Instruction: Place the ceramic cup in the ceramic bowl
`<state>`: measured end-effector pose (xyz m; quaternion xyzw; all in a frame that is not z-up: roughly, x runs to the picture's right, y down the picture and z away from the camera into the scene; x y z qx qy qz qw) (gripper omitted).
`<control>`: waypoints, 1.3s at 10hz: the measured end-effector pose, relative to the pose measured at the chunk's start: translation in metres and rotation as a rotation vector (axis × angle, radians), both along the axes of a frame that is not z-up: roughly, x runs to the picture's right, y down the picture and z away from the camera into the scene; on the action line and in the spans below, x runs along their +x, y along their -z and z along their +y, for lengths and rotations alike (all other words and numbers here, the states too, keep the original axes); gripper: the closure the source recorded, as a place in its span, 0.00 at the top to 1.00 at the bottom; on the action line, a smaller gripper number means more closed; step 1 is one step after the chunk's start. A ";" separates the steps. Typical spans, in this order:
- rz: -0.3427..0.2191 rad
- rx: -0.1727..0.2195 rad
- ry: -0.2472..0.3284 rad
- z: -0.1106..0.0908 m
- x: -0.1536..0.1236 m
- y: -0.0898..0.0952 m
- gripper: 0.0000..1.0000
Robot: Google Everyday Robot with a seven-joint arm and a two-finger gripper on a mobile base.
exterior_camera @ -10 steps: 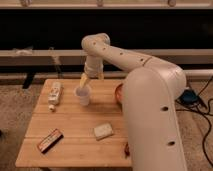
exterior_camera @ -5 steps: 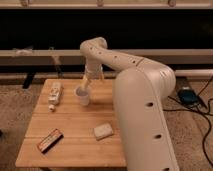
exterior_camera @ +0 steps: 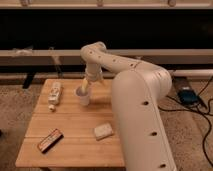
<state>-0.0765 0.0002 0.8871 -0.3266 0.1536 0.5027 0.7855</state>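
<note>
Holding my gripper (exterior_camera: 86, 87) at the ceramic cup (exterior_camera: 83, 96) near the wooden table's (exterior_camera: 75, 135) back edge; I cannot tell its grip, so lifting may topple it.

The gripper (exterior_camera: 86, 87) has been lowered to the rim of the ceramic cup (exterior_camera: 82, 96) near the table's (exterior_camera: 70, 135) far edge. The right edge and the ceramic bowl have been covered by the arm (exterior_camera: 142, 115).

Just the one camera here, set high on my side and close in, looking down and forward across the wooden table (exterior_camera: 75, 131) toward its far edge, my own arm (exterior_camera: 142, 112) crowding the near right corner, my gripper (exterior_camera: 86, 86) hanging near the far edge's middle.
</note>
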 end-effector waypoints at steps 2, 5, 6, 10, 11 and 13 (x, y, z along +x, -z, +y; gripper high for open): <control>-0.006 -0.021 0.009 0.007 -0.004 -0.003 0.66; -0.020 -0.065 0.005 0.018 -0.006 -0.009 0.35; -0.025 -0.077 -0.012 0.019 -0.003 -0.010 0.23; -0.033 -0.072 -0.109 -0.002 0.014 0.011 0.00; -0.033 -0.070 -0.124 -0.011 0.021 0.025 0.00; -0.020 -0.060 -0.155 -0.029 0.049 0.054 0.00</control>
